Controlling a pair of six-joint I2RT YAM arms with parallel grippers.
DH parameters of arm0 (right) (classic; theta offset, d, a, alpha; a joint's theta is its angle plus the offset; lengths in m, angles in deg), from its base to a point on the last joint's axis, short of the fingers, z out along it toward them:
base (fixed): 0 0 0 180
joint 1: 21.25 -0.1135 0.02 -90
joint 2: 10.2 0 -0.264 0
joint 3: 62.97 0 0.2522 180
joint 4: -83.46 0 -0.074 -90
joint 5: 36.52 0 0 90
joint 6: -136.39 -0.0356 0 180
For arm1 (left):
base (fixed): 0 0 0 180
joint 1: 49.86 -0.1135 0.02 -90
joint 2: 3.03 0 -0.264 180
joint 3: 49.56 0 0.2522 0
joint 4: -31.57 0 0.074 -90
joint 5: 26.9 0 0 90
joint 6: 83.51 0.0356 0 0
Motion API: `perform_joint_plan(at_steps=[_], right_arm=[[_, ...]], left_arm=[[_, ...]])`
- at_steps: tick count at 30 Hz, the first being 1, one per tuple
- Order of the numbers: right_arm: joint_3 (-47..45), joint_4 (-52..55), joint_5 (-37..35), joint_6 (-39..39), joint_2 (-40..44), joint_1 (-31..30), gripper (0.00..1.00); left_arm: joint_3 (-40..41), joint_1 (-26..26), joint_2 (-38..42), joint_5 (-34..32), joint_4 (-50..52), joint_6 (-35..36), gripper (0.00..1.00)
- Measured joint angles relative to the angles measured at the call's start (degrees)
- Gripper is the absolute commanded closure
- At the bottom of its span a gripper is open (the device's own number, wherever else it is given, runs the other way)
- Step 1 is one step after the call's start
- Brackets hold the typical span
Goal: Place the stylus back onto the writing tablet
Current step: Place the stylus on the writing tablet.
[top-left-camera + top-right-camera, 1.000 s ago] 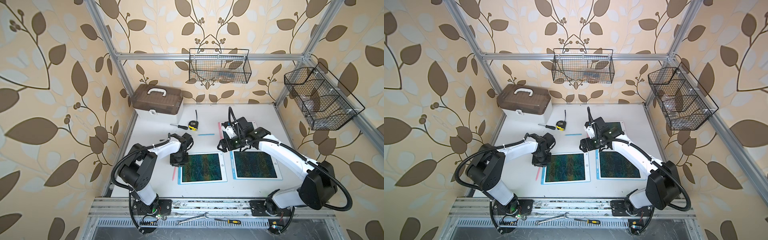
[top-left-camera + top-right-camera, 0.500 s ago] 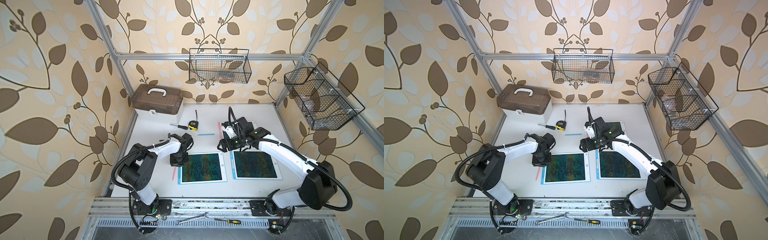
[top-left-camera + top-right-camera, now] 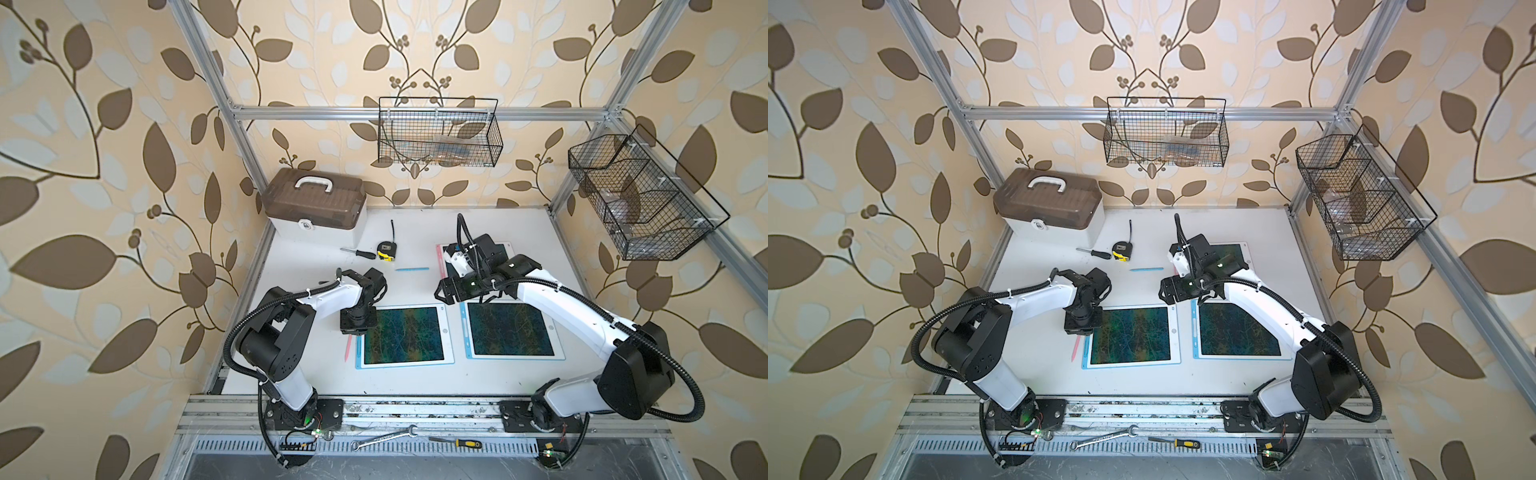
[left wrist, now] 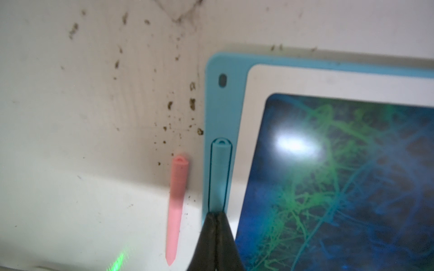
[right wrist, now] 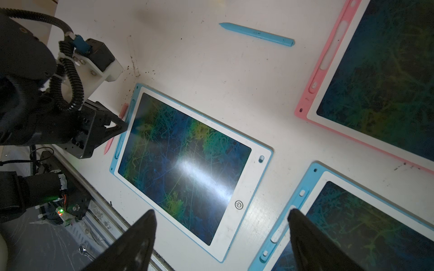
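Stylus slot (image 4: 210, 164) of blue-framed writing tablet (image 4: 212, 98): one light-blue plastic stylus (image 4: 219, 169), seated.
Your left gripper (image 4: 215, 214), tips pressed together, sits over it; right gripper (image 5: 221, 211) spread; pink plastic stylus (image 4: 177, 199) lies beside the frame.

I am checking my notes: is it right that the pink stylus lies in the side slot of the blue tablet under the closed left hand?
Not quite. The pink stylus lies on the table beside the blue tablet, outside its slot, as the left wrist view shows; the slot holds a blue stylus. The left hand is closed.
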State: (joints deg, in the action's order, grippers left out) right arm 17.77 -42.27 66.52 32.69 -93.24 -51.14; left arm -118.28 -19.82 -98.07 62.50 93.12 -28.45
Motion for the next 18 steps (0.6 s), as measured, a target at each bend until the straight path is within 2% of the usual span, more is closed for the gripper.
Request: perform_joint_plan(at_steps=[12,18], right_arm=[[0.0,0.0,0.0,-0.4,0.0,0.2,0.12],[1.0,0.2,0.3,-0.8,0.0,1.7,0.12]], left_arm=[[-0.9,0.0,1.6,-1.3,0.7,-0.2,0.63],[-1.7,0.0,4.1,-1.3,1.5,-0.9,0.43]])
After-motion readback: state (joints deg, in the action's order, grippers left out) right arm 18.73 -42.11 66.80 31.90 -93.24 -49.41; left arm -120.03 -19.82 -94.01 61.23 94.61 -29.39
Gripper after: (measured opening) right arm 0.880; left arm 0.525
